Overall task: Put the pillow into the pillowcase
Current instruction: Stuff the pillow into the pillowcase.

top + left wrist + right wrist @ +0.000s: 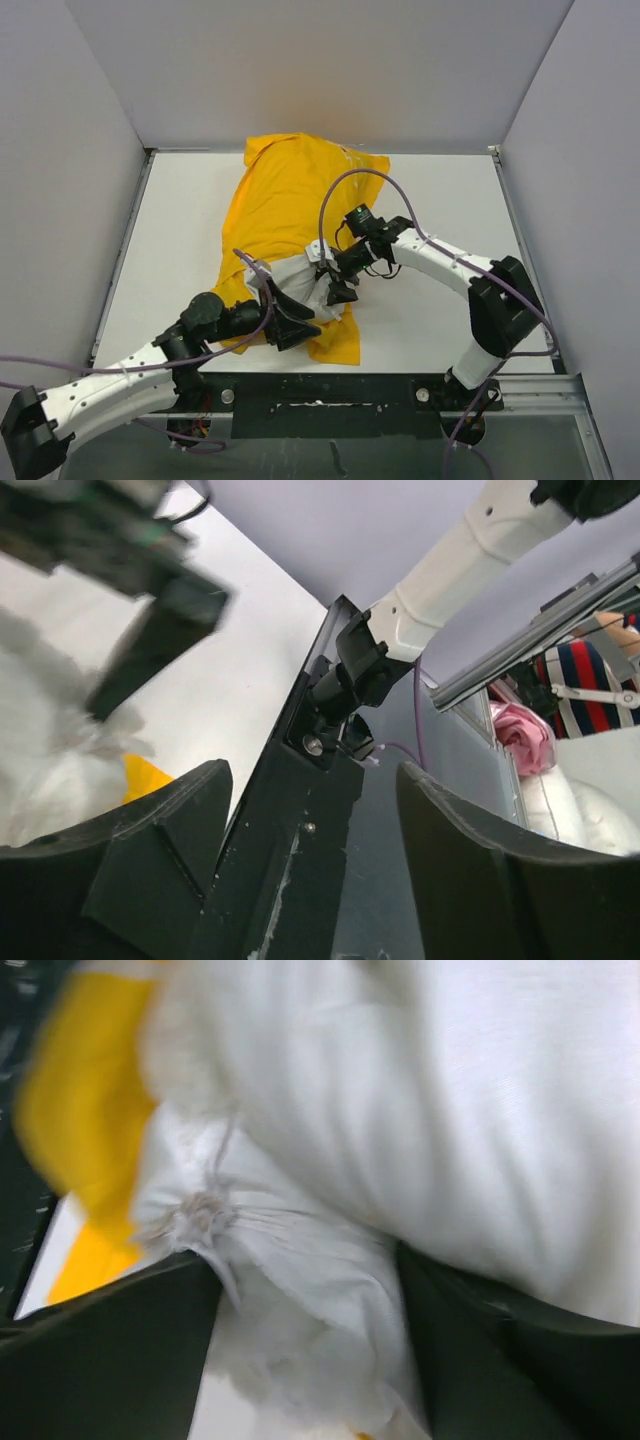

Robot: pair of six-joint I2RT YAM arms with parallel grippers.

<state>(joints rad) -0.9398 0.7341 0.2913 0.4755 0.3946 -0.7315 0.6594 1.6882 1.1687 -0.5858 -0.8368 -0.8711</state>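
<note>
Showing in right-wrist view alone: pillow (420,1140) pucker

Left arm (105,388), right arm (440,258) white-shelled, black-jointed; purple cables (340,190); left end effector (300,328), right end effector (333,287) black.

Robot lab test cell. White counter (440,330) boxed by plain white panels (320,70) on three sides; left arm (110,385), right arm (445,262) bolted to dark base plate (330,400) at near edge; purple cables (365,170) looping over.
</note>
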